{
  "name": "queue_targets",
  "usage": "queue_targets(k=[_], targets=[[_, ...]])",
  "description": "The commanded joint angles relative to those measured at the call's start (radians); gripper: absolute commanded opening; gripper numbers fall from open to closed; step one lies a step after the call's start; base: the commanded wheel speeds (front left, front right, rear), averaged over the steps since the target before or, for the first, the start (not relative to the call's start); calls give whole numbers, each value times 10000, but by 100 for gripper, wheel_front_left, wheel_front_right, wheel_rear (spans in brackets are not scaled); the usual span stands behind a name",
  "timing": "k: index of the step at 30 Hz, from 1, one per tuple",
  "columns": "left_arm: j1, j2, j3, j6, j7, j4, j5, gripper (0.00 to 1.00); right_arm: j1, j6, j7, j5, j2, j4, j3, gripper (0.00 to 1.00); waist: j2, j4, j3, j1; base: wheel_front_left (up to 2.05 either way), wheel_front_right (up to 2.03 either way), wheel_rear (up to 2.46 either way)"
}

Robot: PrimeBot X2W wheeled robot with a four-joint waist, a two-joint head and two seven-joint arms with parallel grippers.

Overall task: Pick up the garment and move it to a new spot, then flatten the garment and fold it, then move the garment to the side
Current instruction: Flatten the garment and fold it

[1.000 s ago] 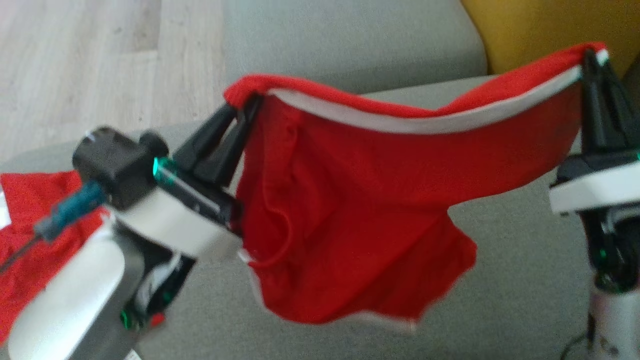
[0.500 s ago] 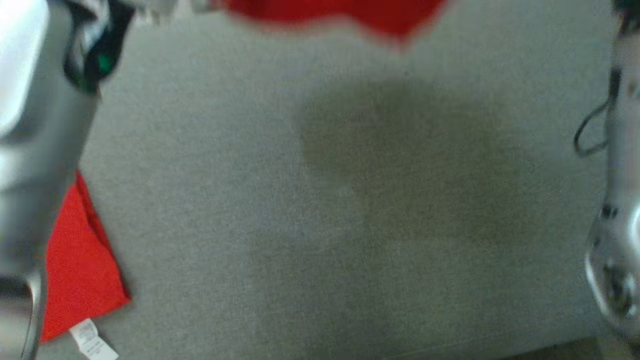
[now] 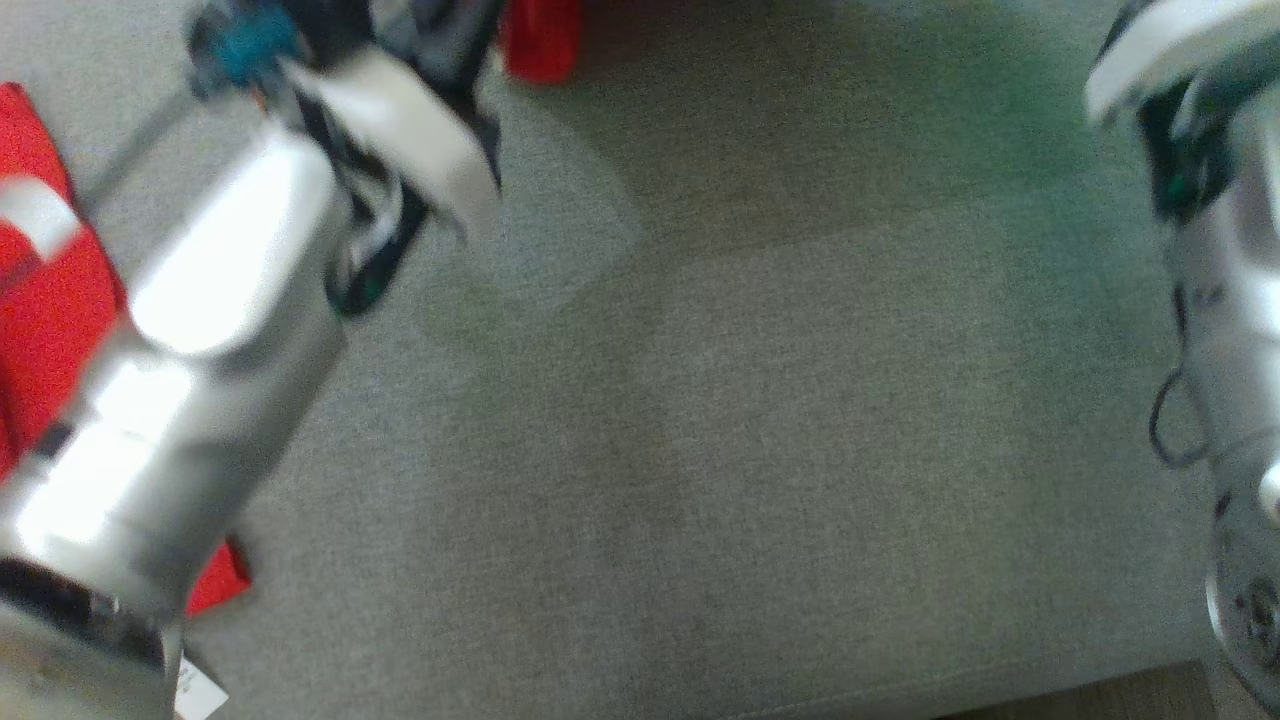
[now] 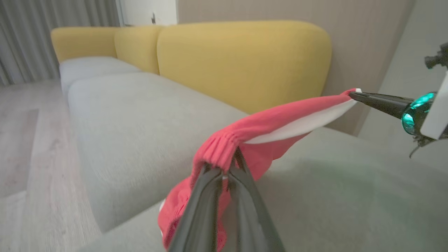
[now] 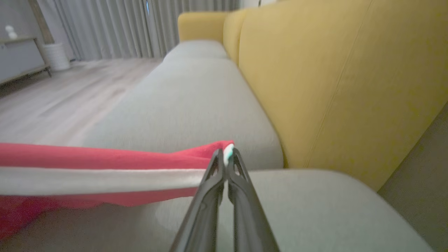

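The garment is red with a white band along its waist edge. It hangs stretched in the air between both grippers, above the grey sofa seat. In the left wrist view my left gripper is shut on the gathered red edge, and the right gripper pinches the far corner. In the right wrist view my right gripper is shut on that corner of the garment. In the blurred head view a scrap of the garment shows at the top edge, by my left wrist.
Another red cloth with a white label lies on the seat under my left forearm. My right forearm stands at the right. Yellow back cushions rise behind the seat. Wooden floor lies beyond the sofa's edge.
The head camera has tilted down, so the held garment has slid up out of that view. Both grips look the same.
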Motion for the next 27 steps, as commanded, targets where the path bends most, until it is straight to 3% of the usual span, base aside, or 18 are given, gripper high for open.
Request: queue_targets(k=[1,6,12,18,27], targets=[[-129,526,65,20,-144,-282,-156,0,50,-7,165,189,-80,-111,287,0,1,28,-39,-2,0,0,0],[1027,1052,-1494,19,-563,-584,-458,0,1065,-7,1083,1227,-612,363,1576,0,1,98,-365,-2,0,0,0],[2103,1545,-2677,19,-886,-1039,-720,0,2390,-7,2457,2849,-1587,-226,3316,0,1,120,-981,-2,0,0,0],[2852,1614,-3023,35,-1109,-1264,-852,0,3617,-7,3599,4434,-2751,-1351,4512,0,1,150,-1637,-2,0,0,0],[3997,1538,-3304,440,-1286,-1853,-1030,0,5328,-7,4610,5793,-3897,-2710,5114,0,1,116,-2674,-2,0,0,0]])
